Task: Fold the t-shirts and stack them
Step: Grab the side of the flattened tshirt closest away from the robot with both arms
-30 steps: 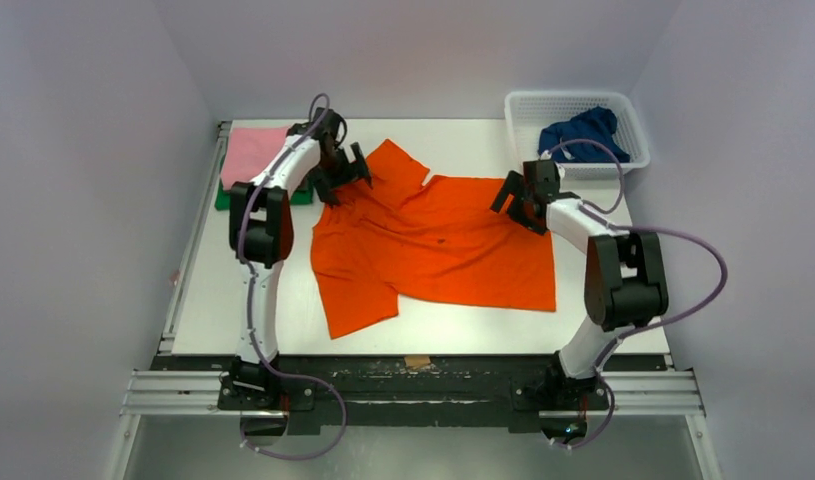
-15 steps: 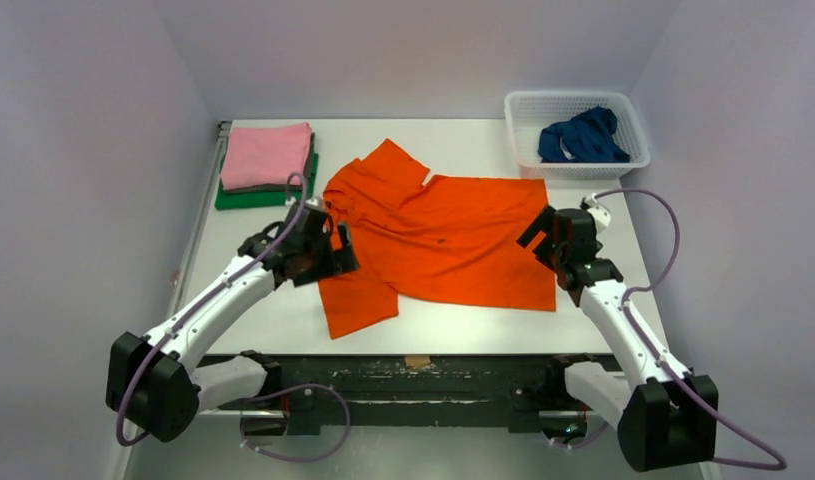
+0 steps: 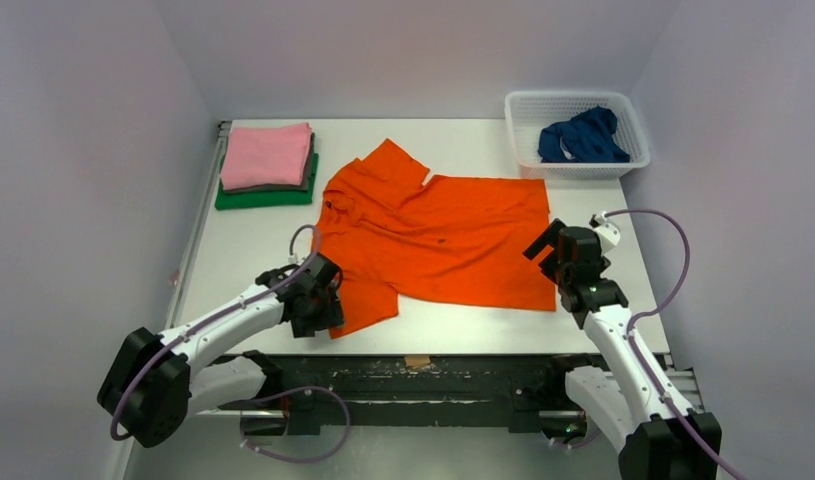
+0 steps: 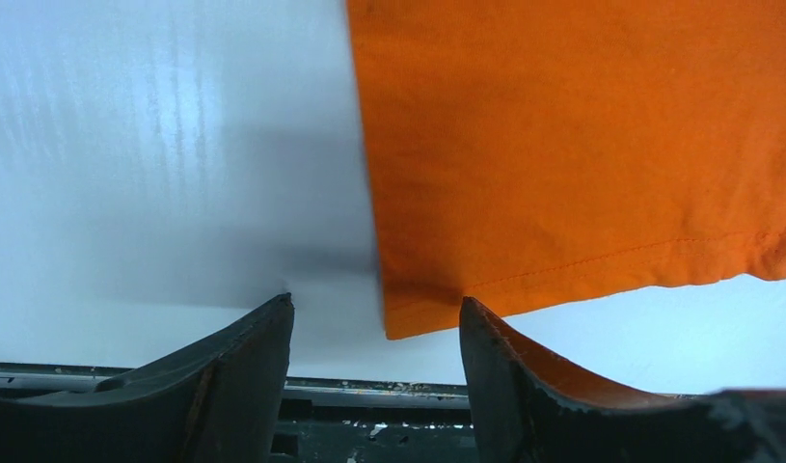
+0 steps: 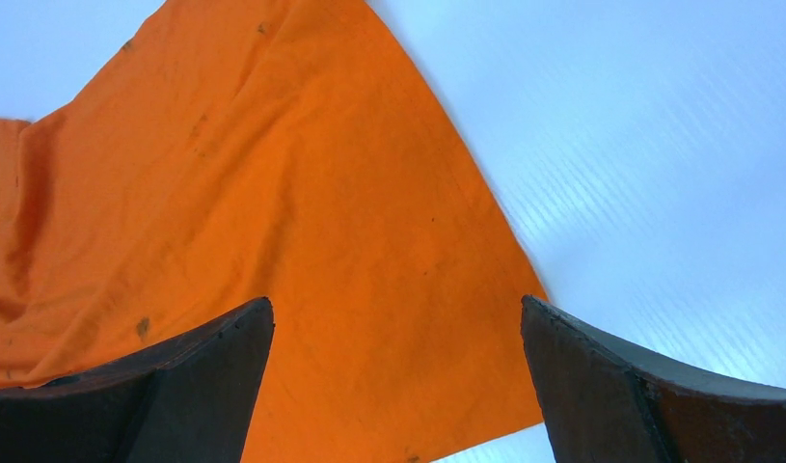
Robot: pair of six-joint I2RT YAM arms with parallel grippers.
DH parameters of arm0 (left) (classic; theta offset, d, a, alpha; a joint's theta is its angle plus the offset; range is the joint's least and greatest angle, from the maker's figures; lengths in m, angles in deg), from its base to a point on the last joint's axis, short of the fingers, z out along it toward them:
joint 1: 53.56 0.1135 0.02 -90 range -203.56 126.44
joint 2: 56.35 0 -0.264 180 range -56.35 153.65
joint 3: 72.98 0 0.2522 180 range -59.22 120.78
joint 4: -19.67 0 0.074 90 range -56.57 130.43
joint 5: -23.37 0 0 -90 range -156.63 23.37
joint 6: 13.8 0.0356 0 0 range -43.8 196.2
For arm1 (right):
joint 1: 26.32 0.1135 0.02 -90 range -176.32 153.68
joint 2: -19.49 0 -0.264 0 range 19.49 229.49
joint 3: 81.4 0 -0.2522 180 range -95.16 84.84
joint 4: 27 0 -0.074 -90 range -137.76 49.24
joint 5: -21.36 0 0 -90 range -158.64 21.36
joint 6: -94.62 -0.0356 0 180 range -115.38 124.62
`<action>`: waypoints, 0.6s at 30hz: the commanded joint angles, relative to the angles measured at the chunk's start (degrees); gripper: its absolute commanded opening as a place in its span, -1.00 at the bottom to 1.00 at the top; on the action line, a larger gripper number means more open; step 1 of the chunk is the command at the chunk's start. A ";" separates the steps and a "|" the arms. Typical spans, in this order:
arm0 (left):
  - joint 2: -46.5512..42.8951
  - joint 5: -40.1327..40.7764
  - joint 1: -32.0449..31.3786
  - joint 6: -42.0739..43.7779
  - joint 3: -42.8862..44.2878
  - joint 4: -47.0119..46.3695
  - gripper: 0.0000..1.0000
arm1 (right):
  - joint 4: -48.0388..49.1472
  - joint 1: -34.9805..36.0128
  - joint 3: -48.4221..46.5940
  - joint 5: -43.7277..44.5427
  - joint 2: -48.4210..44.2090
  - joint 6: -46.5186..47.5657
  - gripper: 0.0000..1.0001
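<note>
- Orange t-shirt lies spread across the middle of the table, with one sleeve reaching toward the near edge.
- Your left end effector has its fingers apart, and that sleeve's hem corner shows between them.
- Your right end effector is spread wide above the shirt's near right corner.
- Pink t-shirt tops a folded stack over the dark grey t-shirt and green t-shirt, far left.
- Dark blue t-shirt sits crumpled in the white basket, far right.

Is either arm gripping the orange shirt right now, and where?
Nothing is held: the left gripper and right gripper are open at the orange shirt's edges.
</note>
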 commanded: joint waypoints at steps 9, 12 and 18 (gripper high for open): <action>10.97 -3.10 -6.21 -3.05 1.54 -7.66 -0.24 | -0.01 -0.15 0.53 4.20 1.19 -1.65 0.96; 14.16 -0.96 -7.64 -4.10 3.05 -6.20 -0.55 | -0.39 -0.18 0.51 4.78 1.14 -1.93 0.96; 15.54 -1.33 -8.43 -2.62 4.22 -6.45 -1.00 | -5.43 -0.13 0.50 9.26 1.09 -7.32 0.97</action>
